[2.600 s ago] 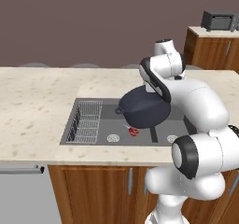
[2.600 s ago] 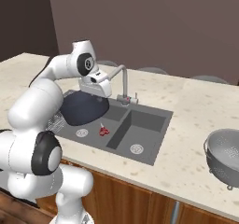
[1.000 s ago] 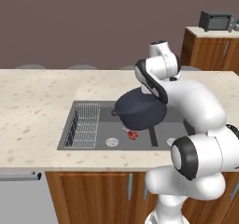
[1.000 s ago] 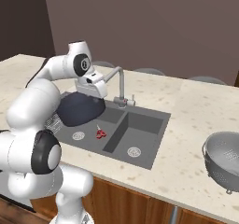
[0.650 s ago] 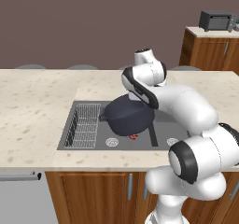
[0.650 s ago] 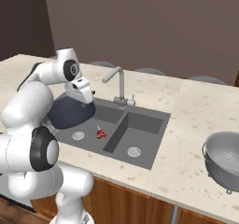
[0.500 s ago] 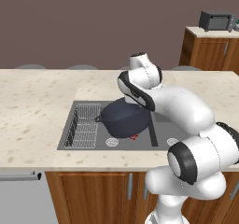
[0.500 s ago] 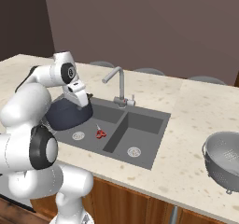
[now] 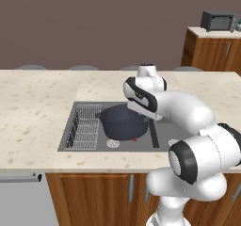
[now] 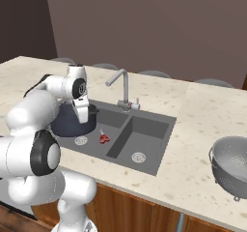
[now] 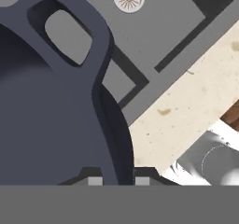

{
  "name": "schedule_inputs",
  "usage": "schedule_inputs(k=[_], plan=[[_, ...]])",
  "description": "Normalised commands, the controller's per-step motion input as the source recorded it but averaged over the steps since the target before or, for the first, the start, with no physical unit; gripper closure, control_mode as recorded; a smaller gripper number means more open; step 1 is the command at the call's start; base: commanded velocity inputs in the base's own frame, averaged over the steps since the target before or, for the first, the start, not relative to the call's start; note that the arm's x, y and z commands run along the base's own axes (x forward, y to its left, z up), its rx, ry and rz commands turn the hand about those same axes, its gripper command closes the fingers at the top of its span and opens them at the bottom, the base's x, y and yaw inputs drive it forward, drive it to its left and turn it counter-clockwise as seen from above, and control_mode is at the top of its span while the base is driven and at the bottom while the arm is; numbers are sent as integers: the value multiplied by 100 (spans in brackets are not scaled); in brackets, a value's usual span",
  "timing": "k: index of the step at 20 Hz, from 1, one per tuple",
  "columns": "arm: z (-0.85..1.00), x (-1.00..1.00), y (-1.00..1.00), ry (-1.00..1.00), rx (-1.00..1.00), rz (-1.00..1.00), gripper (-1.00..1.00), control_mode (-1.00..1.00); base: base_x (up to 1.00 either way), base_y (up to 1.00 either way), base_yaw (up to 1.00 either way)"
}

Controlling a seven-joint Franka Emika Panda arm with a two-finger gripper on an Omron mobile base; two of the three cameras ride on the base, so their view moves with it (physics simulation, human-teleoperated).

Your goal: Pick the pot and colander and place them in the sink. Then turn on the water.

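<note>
Gripping pot (image 9: 123,122) rim, pincer (image 11: 115,177) clamped (hand view), colander (image 10: 232,166) on counter (image 10: 202,124) (right view)

Two flanking views, sink (image 9: 160,138) shared

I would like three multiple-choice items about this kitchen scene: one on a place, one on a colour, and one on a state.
1. Where is the colander?
A. in the left basin
B. on the counter to the right of the sink
C. on the wire rack

2. What colour is the pot?
A. dark navy-grey
B. light silver
C. red

3. How do the jaws of the gripper stand?
A. wide open above the pot
B. shut on the faucet
C. shut on the pot's rim

Answers:
1. B, the right base view shows it on the counter, away from the basins.
2. A, it looks dark in every view.
3. C, the hand view shows the rim between the fingertips.
</note>
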Motion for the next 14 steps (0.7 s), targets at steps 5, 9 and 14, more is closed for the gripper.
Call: schedule_inputs(k=[5, 9, 14], plan=[[-29, 24, 0, 0, 8, -23, 100, -100, 0, 0, 0], [-29, 33, 0, 0, 0, -18, 100, -100, 0, 0, 0], [-27, 34, 0, 0, 0, -17, 100, -100, 0, 0, 0]])
